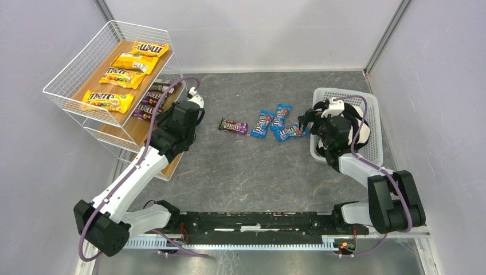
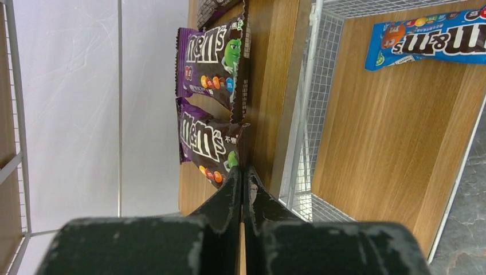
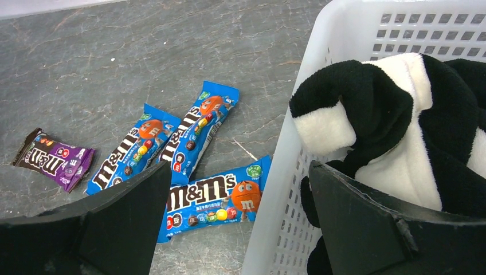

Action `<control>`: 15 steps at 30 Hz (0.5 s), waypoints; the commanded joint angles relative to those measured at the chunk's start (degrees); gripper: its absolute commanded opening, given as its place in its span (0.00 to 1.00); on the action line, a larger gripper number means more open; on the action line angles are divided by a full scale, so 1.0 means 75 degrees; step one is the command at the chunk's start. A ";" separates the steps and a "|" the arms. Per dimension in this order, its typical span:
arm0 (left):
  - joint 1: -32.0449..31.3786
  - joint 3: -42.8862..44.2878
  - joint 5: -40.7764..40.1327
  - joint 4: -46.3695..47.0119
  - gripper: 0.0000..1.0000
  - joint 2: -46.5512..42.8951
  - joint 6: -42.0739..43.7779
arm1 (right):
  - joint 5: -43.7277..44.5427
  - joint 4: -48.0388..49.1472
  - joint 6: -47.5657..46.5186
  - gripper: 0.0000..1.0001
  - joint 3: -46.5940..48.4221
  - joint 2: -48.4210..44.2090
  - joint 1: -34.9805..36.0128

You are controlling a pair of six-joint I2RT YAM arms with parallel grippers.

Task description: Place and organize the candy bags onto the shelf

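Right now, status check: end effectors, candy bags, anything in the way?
Left end effector shut on a purple bag's edge, at shelf beside purple bags. Right end effector open, over basket wall. Three blue bags, one purple bag on table.

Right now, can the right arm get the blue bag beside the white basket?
Probably yes. The open right pincer hangs near that blue bag, nothing lies on it, though the basket wall sits close.

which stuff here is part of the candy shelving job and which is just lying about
Job: shelf; yellow bags on its top board; purple bags on the middle board; three blue bags and one purple bag on the table.
Lying about: white basket; black-and-white cloth in it.
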 commanded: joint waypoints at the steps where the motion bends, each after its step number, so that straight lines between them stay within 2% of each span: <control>1: 0.0134 0.0046 -0.0018 0.0750 0.02 0.0128 0.0686 | -0.0032 0.0377 0.0029 0.98 0.0034 0.0008 -0.0021; 15: 0.0312 0.0001 -0.0399 0.0745 0.02 0.0228 0.0812 | -0.0055 0.0412 0.0051 0.98 0.0035 0.0057 -0.0012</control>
